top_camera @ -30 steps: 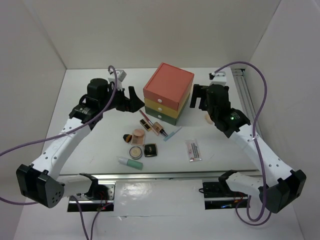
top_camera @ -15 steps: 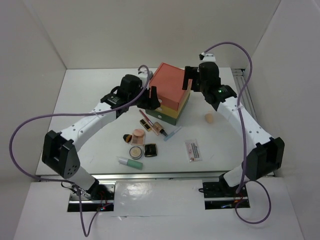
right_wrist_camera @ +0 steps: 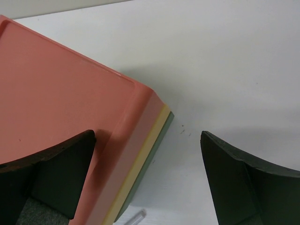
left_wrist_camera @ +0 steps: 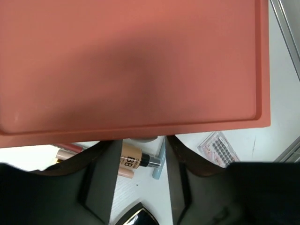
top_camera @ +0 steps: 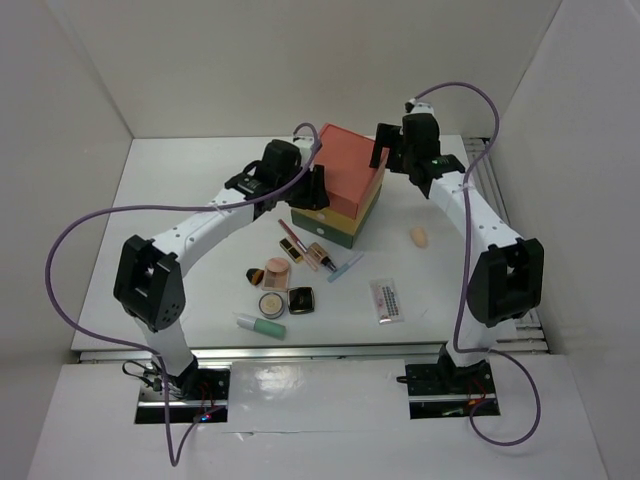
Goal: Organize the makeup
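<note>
— Looking at the makeup first: where does it lie?

— All of it lies loose on the table; I see no piece in a drawer. The lipstick tubes and the BB cream tube are just in front of the drawer box. The blue stick, the round beige compact, the black square compact and the white-green tube are nearer to the arms. The lash pack and the peach sponge lie apart on the right.

— And the hands?

— The left gripper is at the front of the coral top drawer. Its jaws stand partly apart, with a pale knob between them. Whether they pinch it, I cannot tell. The right gripper is spread wide and holds nothing. One of its fingers is over the coral top and the other over bare table, at the far corner of the box.

— Which step is this?

— Opening the top drawer, I judge. The sorting is not yet begun.

— What does the next move ask?

— A firm hold on the knob, then a straight pull to the front. The right gripper could steady the box, otherwise it may slide onto the tubes.
</note>
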Controlling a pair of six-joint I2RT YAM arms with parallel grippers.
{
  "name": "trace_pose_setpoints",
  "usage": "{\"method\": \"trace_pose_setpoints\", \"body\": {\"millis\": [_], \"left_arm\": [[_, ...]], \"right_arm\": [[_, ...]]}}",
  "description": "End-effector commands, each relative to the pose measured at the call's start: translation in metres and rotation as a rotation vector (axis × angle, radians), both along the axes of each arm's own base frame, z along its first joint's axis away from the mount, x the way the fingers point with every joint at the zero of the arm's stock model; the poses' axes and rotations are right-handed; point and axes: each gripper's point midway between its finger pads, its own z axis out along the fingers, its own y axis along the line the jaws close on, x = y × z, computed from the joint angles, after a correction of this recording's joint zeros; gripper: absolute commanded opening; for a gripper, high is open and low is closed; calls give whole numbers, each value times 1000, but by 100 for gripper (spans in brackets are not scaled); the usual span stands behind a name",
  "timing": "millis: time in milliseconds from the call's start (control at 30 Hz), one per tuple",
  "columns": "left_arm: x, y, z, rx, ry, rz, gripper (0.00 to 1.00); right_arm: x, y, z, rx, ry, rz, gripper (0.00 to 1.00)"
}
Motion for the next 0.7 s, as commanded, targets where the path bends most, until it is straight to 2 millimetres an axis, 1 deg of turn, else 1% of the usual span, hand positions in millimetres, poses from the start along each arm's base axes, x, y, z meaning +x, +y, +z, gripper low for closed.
{"method": "trace_pose_setpoints", "body": {"millis": [0, 67, 100, 133, 167, 200, 233, 267, 300, 367, 400, 467, 533, 600, 633, 667], "left_arm": [[17, -11, 22, -40, -57, 12, 52], [22, -15, 15, -35, -47, 12, 45], [27, -17, 20, -41, -58, 12, 41], [29, -21, 13, -38, -44, 4, 34], [32, -22, 12, -39, -45, 4, 30], [35, -24, 18, -42, -50, 4, 24], [36, -24, 16, -32, -50, -2, 19], [38, -26, 16, -30, -47, -2, 1], [43, -28, 21, -38, -60, -2, 0], [42, -27, 22, -28, -62, -9, 0], [41, -27, 28, -27, -76, -13, 0], [40, -20, 30, -15, -85, 10, 0], [34, -14, 34, -5, -97, 13, 0], [27, -7, 34, 5, -94, 23, 0], [21, -4, 25, 17, -74, 22, 0], [14, 1, 34, 9, -87, 23, 0]], "right_arm": [[17, 7, 26, 59, -82, 21, 100], [21, 10, 17, 62, -69, 33, 100], [22, 5, 17, 62, -69, 24, 100], [24, 8, 15, 66, -65, 32, 99], [28, 8, 10, 64, -59, 32, 99], [29, 9, 14, 66, -68, 32, 99], [33, 10, 12, 66, -66, 32, 97], [33, 5, 10, 63, -56, 23, 96], [36, 5, 7, 62, -52, 23, 96], [39, 6, 4, 70, -45, 18, 96], [40, 4, -5, 60, -24, 6, 95], [42, 5, -7, 60, -22, 6, 95], [43, 3, -7, 55, -24, -3, 94], [44, -3, -6, 45, -28, -41, 90], [44, -5, -6, 47, -29, -56, 90], [45, -6, -6, 52, -30, -71, 88]]}}
